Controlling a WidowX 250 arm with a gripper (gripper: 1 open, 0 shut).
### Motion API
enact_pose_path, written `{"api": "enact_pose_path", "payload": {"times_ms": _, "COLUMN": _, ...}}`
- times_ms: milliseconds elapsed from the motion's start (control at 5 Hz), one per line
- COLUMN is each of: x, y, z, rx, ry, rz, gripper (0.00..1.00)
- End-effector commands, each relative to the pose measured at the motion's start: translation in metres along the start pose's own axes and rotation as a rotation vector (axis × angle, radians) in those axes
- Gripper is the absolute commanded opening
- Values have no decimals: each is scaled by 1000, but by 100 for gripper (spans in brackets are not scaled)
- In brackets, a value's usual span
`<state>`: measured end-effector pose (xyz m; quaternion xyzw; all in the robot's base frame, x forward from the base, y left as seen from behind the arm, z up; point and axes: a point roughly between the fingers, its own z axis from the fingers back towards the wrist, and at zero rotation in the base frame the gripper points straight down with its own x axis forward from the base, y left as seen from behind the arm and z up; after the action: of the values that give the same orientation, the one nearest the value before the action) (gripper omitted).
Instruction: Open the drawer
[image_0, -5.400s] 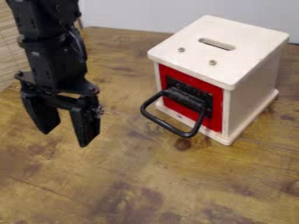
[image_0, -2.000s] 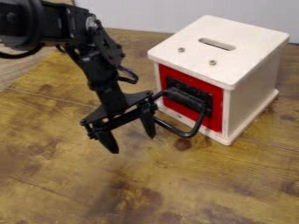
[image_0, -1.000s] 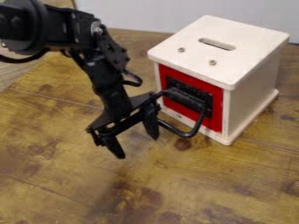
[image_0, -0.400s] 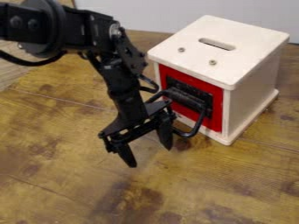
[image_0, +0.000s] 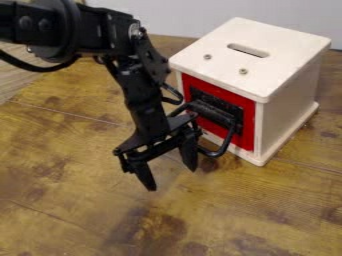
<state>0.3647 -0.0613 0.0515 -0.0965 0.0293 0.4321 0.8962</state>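
My pincer (image_0: 168, 163): spread open, gripping nothing, its two dark fingers pointing down toward the table (image_0: 80, 215). One finger (image_0: 144, 172) stands lower left of the gap, the other (image_0: 191, 154) upper right of it.

My arm (image_0: 131, 75): black and jointed, it comes in from the upper left of the view and slopes down and to the right into my pincer.

Drawer (image_0: 218, 115): just to the right of my pincer and a little above it, its red front with a dark recessed centre facing toward me. It sits flush in its box, so it looks shut.

Handle (image_0: 211, 139): a big black rounded loop hanging from the drawer front and reaching out toward my pincer. My right-hand finger overlaps the near end of the loop; from this view I cannot tell whether it touches the loop or stands in front of it.

Cream box (image_0: 283, 65): a wooden cube to the right of and behind my pincer, resting on the table, with a slot (image_0: 247, 48) in its top panel.

Table: worn brown wood, spreading below and to the left of my pincer.
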Motion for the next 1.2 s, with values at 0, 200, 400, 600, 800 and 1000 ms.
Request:
{"api": "enact_pose_path", "payload": {"times_ms": 0, "x": 11, "y": -36, "z": 30, "rx": -116, "ry": -84, "rz": 10, "gripper": 100}}
{"api": "enact_pose_path", "payload": {"times_ms": 200, "x": 18, "y": -36, "z": 31, "rx": -115, "ry": -94, "rz": 29, "gripper": 100}}
{"api": "enact_pose_path", "payload": {"times_ms": 400, "x": 24, "y": -34, "z": 33, "rx": -115, "ry": -102, "rz": 47, "gripper": 100}}
{"api": "enact_pose_path", "payload": {"times_ms": 600, "x": 28, "y": -31, "z": 27, "rx": -119, "ry": -110, "rz": 73, "gripper": 100}}
{"api": "enact_pose_path", "payload": {"times_ms": 800, "x": 33, "y": -29, "z": 23, "rx": -124, "ry": -117, "rz": 100, "gripper": 100}}
{"api": "enact_pose_path", "payload": {"times_ms": 1000, "x": 32, "y": -31, "z": 32, "rx": -130, "ry": -113, "rz": 85, "gripper": 100}}
